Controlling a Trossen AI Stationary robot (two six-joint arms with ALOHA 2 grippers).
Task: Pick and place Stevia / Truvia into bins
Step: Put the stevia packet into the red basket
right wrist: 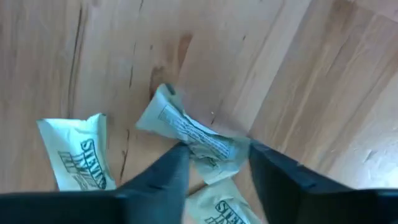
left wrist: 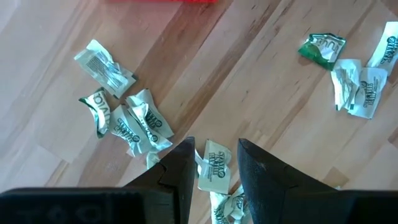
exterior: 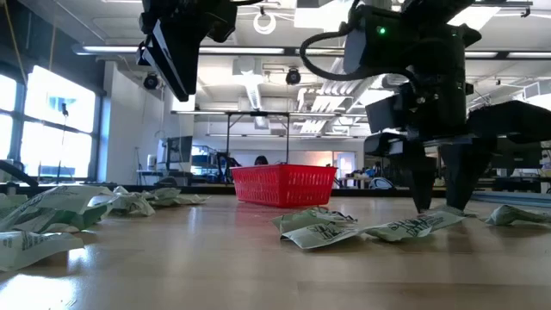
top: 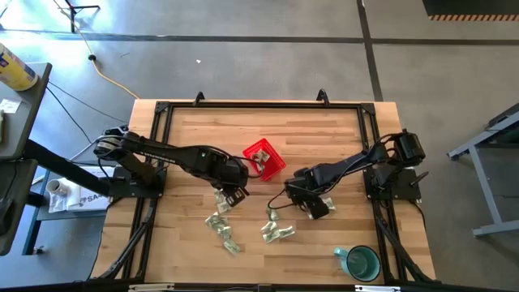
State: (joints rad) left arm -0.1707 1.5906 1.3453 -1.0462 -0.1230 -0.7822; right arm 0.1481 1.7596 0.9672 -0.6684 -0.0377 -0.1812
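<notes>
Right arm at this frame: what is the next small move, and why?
Probably close the right gripper and lift. Its open fingers reach the table on either side of a crumpled packet, so nothing is gripped yet. The red basket sits apart, up the table, as the later drop point. The left gripper hangs open above another packet.

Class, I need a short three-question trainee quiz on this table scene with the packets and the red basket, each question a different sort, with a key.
1. True or false: the red basket stands between the two arms.
2. The right hand is: A) over the teal mug B) down at a packet on the table C) inside the basket.
3. Fill in: the left hand hovers with its fingers ____ over packets.

Key: 1 true; 2 B; 3 open.
</notes>
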